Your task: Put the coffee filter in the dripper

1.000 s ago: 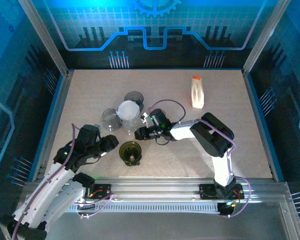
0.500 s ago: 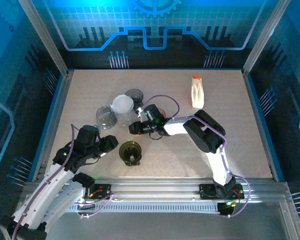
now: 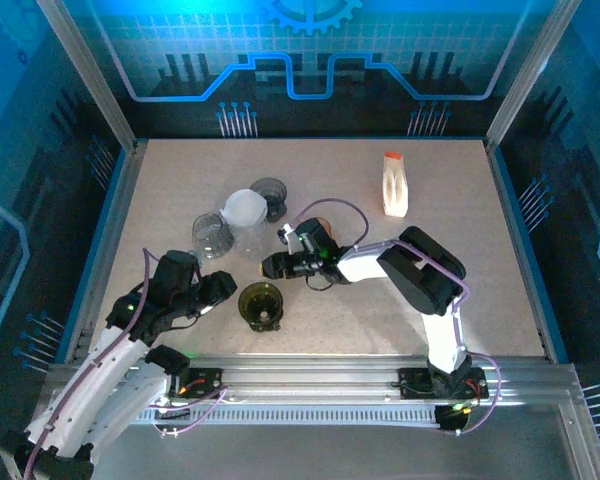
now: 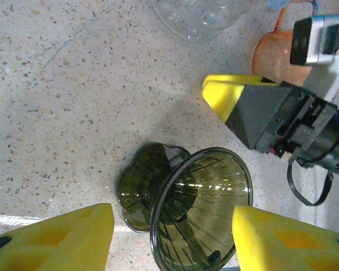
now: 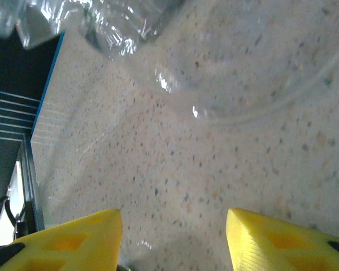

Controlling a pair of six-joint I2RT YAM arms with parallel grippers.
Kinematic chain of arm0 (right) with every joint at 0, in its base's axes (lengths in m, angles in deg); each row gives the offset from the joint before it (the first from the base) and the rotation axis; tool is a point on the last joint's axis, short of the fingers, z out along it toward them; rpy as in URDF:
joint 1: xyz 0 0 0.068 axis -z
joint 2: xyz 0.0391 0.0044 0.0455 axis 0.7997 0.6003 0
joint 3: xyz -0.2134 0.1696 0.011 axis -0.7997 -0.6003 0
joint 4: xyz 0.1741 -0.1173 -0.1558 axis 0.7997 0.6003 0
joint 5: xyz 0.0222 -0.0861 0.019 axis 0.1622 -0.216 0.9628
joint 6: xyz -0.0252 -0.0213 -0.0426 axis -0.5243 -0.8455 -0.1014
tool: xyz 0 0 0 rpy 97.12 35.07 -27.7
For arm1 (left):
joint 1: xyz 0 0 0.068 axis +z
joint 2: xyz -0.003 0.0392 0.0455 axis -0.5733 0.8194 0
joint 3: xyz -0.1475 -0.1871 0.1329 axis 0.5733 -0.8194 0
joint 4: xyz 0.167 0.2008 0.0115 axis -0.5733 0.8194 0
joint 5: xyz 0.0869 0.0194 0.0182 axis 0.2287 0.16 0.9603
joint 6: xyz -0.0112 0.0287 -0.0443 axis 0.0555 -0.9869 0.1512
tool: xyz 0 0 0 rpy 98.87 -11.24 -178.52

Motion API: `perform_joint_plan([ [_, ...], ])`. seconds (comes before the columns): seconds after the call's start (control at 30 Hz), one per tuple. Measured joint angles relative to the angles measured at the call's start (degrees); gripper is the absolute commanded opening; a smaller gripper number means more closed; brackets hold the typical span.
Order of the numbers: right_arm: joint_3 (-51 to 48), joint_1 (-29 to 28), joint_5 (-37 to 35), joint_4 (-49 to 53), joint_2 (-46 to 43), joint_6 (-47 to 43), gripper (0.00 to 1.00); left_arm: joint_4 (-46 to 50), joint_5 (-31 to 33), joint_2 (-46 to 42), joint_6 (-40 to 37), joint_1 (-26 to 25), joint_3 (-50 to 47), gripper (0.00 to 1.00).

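Two hands are in play, and the right hand (image 3: 271,266) is the nearer one to the thing to be fetched. Its yellow fingers (image 5: 68,237) are spread wide with nothing between them. It hangs low over the speckled beige surface (image 3: 480,260) and points toward 9 o'clock in the top view. From it, the white paper coffee filter (image 3: 245,209) lies at about 11 o'clock, near but not touching, resting in the mouth of a clear plastic cup (image 3: 250,236). The filter's round opening seems to face up, though its fold and exact tilt are too small to tell. The dark olive glass dripper (image 3: 260,305) stands at about 7 o'clock from the same hand, upright on its base, its ribbed cone open upward with no paper in it.

The left hand (image 3: 218,289) is likewise spread and grips nothing. In its wrist view the dripper shows between the fingers, ahead of them and untouched. In the top view the dripper lies at about 3 to 4 o'clock from this hand, and the filter at about 1 o'clock, farther off than from the right hand.

By my judgement the coming move is a right-hand move toward the upper right, to the orange cup behind it, with the left hand placed to steady the dripper.
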Motion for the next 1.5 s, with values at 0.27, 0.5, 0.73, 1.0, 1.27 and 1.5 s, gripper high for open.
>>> perform_joint_plan([
  [0.27,-10.14,-0.87,-3.37,1.42,-12.02,0.24,0.58,0.37,0.00,0.00,-0.20,0.00,0.00,0.60],
  [0.5,-12.76,-0.85,-8.90,11.06,-26.16,-2.14,0.67,0.31,0.00,0.31,-0.31,0.00,0.00,0.62],
  [0.73,-5.64,2.27,-18.69,32.57,-33.64,-7.98,0.74,-0.37,-0.07,1.07,-0.42,0.00,0.00,0.64],
  [1.0,5.07,12.00,-20.92,46.51,-30.08,-15.30,0.76,-3.52,-1.11,2.75,-0.42,0.00,-1.07,0.64],
  [1.27,13.07,13.70,-17.44,49.27,-19.02,-21.18,0.80,-5.42,-2.12,4.26,-0.44,0.00,-1.53,0.63],
  [1.5,20.20,13.73,-18.53,49.24,-12.46,-25.64,1.00,-6.64,-2.64,4.63,-0.44,0.00,-1.95,0.63],
])
